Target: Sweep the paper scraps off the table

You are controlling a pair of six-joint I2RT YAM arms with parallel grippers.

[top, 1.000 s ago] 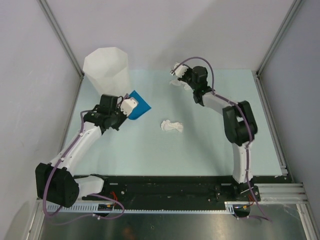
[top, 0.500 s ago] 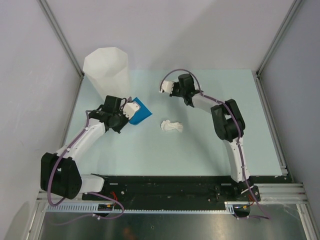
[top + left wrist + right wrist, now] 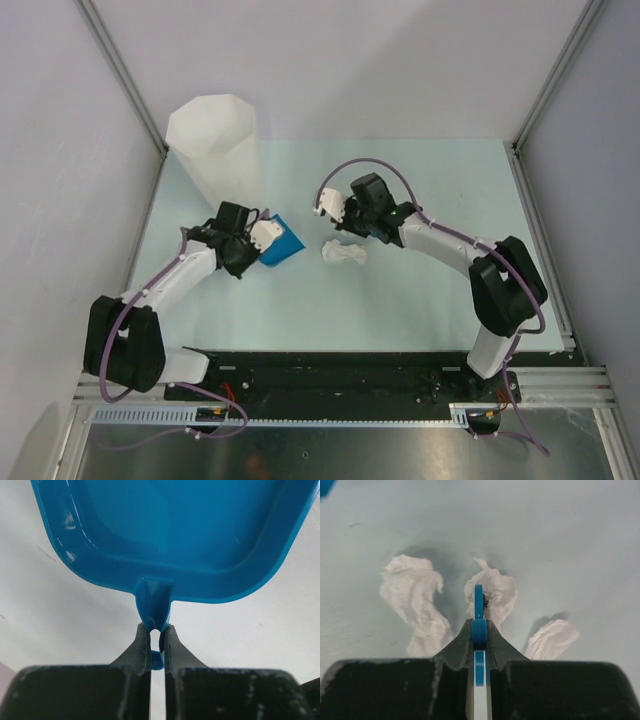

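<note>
**Table** (image 3: pixel 400 300): pale mint-green surface with a metal-framed edge and grey walls on three sides.

**Paper scraps** (image 3: pixel 415 600): crumpled white wads, lying near the middle of the table. The right wrist view shows three. One long wad is at the left, one is directly beyond the fingertips, and a smaller one is at the right. The overhead view shows only one of them, as the right gripper hides the others.

**Dustpan** (image 3: pixel 165 525): blue plastic, left of the scraps and apart from them, in front of the bin.

**Bin** (image 3: pixel 212 140): tall, white and faceted, standing upright at the far left corner of the table.

**Left gripper** (image 3: pixel 156 635): jaws pinched tight on the dustpan's narrow handle tab (image 3: pixel 155 602), with the pan spreading out beyond the fingertips.

**Right gripper** (image 3: pixel 479 627): jaws clamped on a thin blue tool seen edge-on. It is probably a brush (image 3: pixel 478 600), going by the dark bristles at its tip. The tip is over the middle wad, but contact cannot be confirmed.
</note>
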